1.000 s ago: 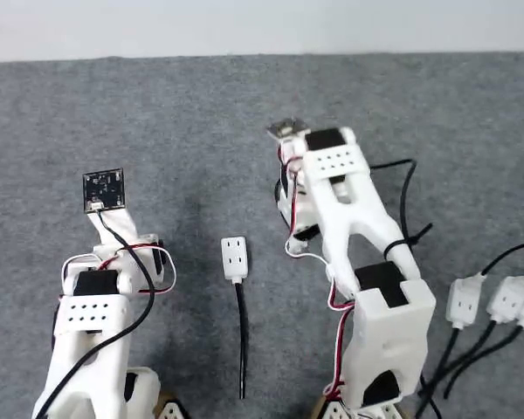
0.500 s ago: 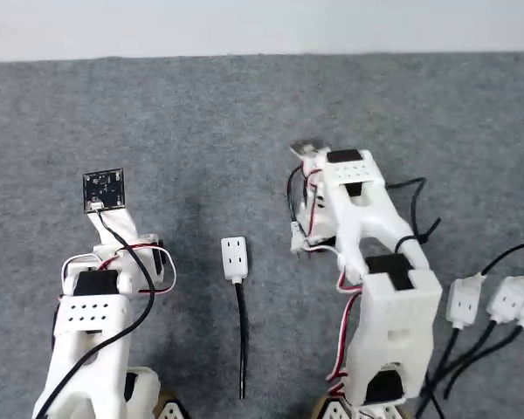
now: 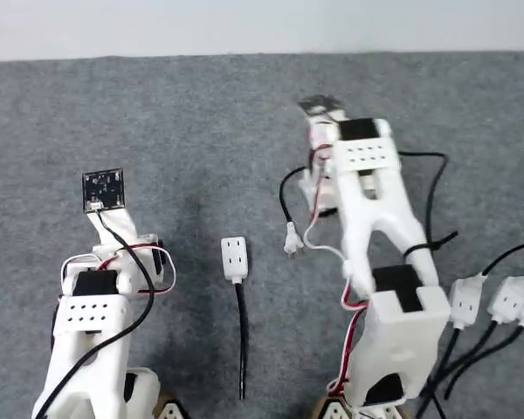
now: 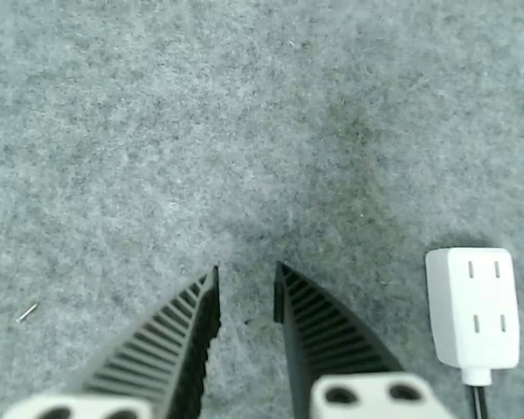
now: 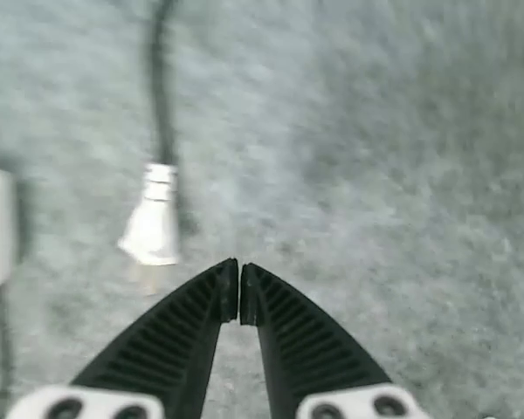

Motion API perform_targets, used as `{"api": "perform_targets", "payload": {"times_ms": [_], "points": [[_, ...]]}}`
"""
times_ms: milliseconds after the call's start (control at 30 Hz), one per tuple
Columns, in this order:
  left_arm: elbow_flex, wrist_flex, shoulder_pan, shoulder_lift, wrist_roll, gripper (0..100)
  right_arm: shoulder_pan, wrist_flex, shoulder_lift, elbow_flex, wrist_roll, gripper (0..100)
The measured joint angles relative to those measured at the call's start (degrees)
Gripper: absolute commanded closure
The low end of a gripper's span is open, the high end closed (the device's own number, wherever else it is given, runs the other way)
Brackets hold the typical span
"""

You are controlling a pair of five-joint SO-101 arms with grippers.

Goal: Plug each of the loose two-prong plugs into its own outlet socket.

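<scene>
Beside the right end effector, on the grey counter, lay a loose two-prong plug, its black cord trailing away. The white outlet socket sat near the plug but apart from it. The right jaws were all but closed, gripping nothing. The left end effector hovered slightly parted and empty, close to the socket. To grasp well, the right jaws would likely need to open, shift sideways over the plug's white body, and clamp it squarely with the prongs aimed at the slots.
</scene>
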Motion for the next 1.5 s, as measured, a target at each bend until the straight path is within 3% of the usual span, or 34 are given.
{"api": "perform_targets", "payload": {"times_ms": [233, 400, 900, 1333, 1500], "points": [[0.0, 0.0, 0.0, 0.0, 0.0, 90, -7.7, -1.3, 3.3, -0.4, -0.4, 98.8], [0.0, 0.0, 0.0, 0.0, 0.0, 90, -6.3, -3.5, 11.4, -0.4, -0.4, 98.8], [0.0, 0.0, 0.0, 0.0, 0.0, 90, -4.0, -2.3, 15.9, -6.6, -0.4, 98.3], [0.0, 0.0, 0.0, 0.0, 0.0, 90, -11.2, 4.4, 14.2, -13.5, -2.0, 98.7], [0.0, 0.0, 0.0, 0.0, 0.0, 90, -10.3, 4.4, 20.0, -13.5, -2.5, 98.7]]}}
